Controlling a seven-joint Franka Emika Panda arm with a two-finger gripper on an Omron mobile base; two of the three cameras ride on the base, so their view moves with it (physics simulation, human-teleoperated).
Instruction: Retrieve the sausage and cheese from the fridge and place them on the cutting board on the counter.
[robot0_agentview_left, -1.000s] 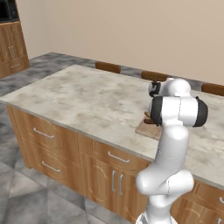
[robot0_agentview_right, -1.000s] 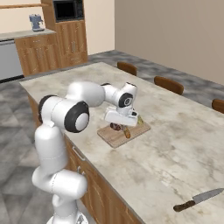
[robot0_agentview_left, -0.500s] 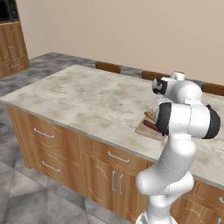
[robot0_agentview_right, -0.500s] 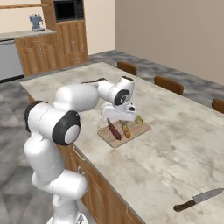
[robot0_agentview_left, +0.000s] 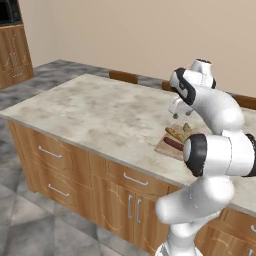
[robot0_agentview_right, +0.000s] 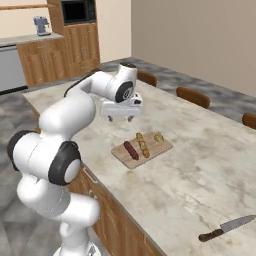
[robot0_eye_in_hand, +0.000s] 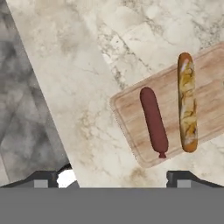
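Mottled beige stone bench carries a light-brown wooden cutting board holding the dark red-brown sausage, a golden bread stick and small yellow-olive cheese wedge; the end effector hovers beside it, fingers spread, empty

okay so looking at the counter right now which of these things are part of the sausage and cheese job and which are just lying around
Part of the job:
- sausage, lying on the cutting board
- cheese, also on the board
- counter
- gripper, open, raised above the counter beside the board

Just lying about:
- golden bread stick, on the board beside the sausage
- knife, near the counter's edge
- chairs behind the counter
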